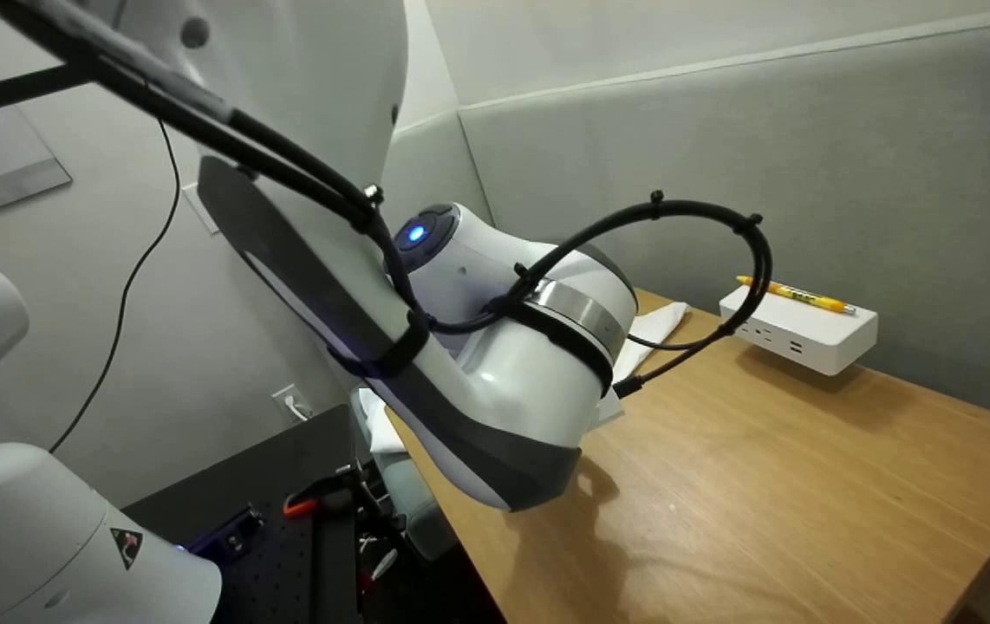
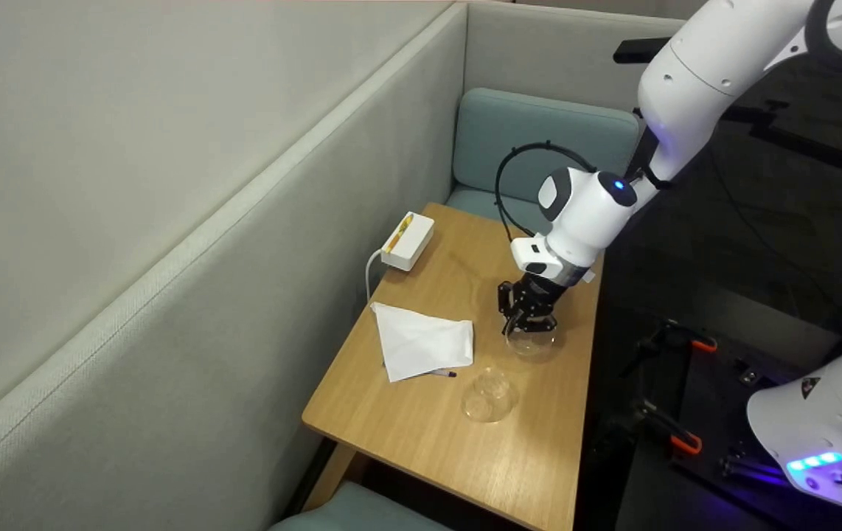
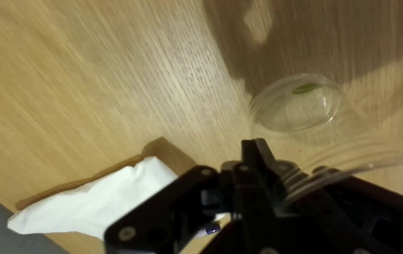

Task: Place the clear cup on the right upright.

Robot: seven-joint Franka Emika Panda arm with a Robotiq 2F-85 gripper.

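Note:
The clear cup (image 2: 534, 342) is at my gripper (image 2: 513, 324) in an exterior view, just under the fingers. In the wrist view the clear cup (image 3: 296, 106) shows its oval base ahead of the fingers and its ridged rim at the lower right. My gripper (image 3: 256, 141) has its fingers nearly together, with the cup's thin wall between them. I cannot tell whether the cup touches the table. Another clear cup (image 2: 489, 396) sits on the table farther from the arm; I cannot tell how it stands. In an exterior view the arm (image 1: 512, 399) hides the gripper and both cups.
The wooden table (image 1: 772, 485) carries a white cloth or paper (image 2: 421, 341) with a purple-tipped pen (image 2: 444, 373) partly under it. It also shows in the wrist view (image 3: 109, 201). A white power box (image 1: 798, 325) with a yellow pen (image 1: 798, 295) stands by the padded wall.

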